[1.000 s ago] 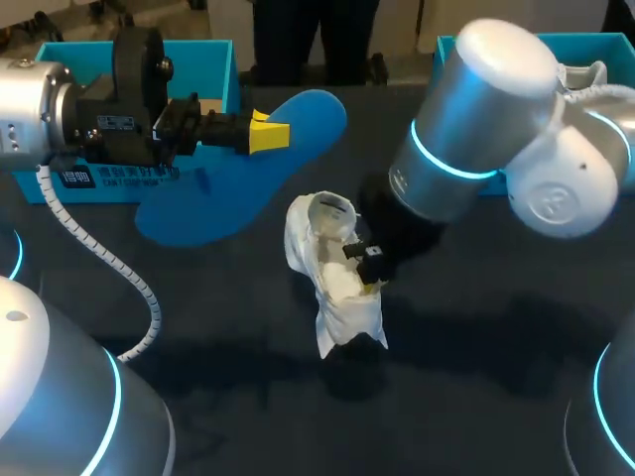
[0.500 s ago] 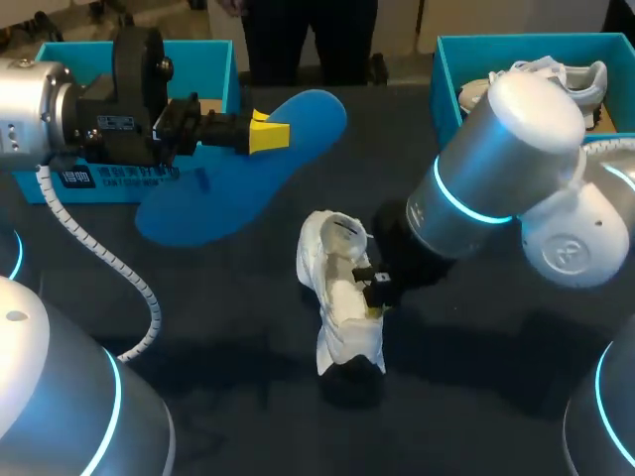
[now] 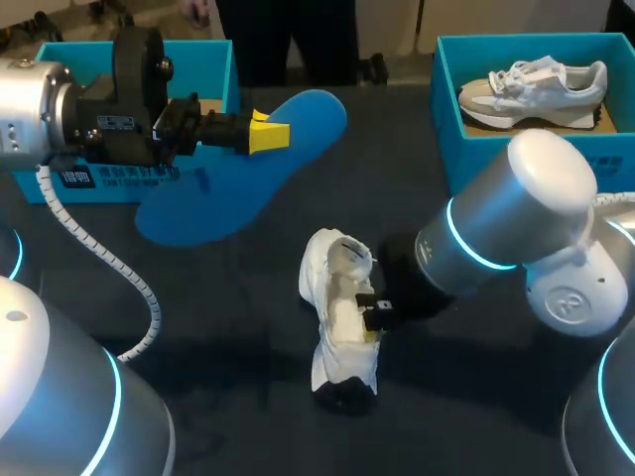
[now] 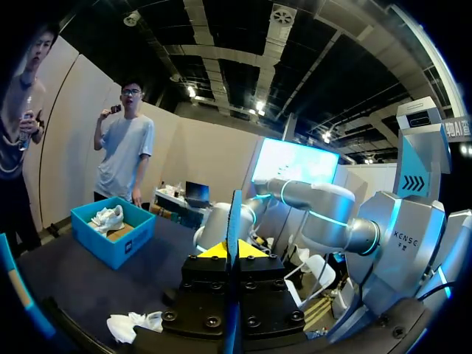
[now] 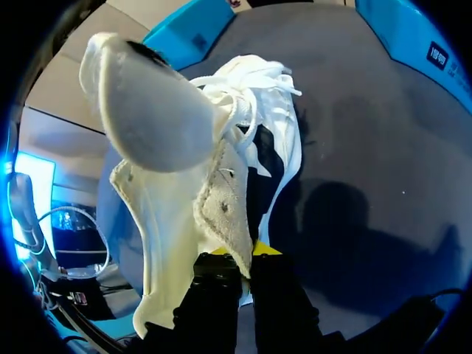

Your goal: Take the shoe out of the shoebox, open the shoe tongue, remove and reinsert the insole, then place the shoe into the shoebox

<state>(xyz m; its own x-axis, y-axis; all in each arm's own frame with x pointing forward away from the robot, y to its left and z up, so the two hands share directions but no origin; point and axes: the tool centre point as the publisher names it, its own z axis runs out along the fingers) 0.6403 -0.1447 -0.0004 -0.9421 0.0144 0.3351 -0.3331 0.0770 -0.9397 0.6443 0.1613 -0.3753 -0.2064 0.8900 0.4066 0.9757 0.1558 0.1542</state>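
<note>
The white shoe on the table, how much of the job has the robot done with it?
Done: the white fabric shoe is out of the box, and its flat blue insole is out. In hand: the left claw is shut on the insole, the right claw on the shoe's opening. Left: slide the insole back in and put the shoe into a turquoise cardboard shoebox.

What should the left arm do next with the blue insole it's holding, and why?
Probably carry the left claw toward the white shoe and aim the free end of the blue insole at the shoe's opening. The insole is out of the shoe, clamped in that claw, while the right claw grips the shoe's side with the opening exposed, so reinsertion seems next.
</note>
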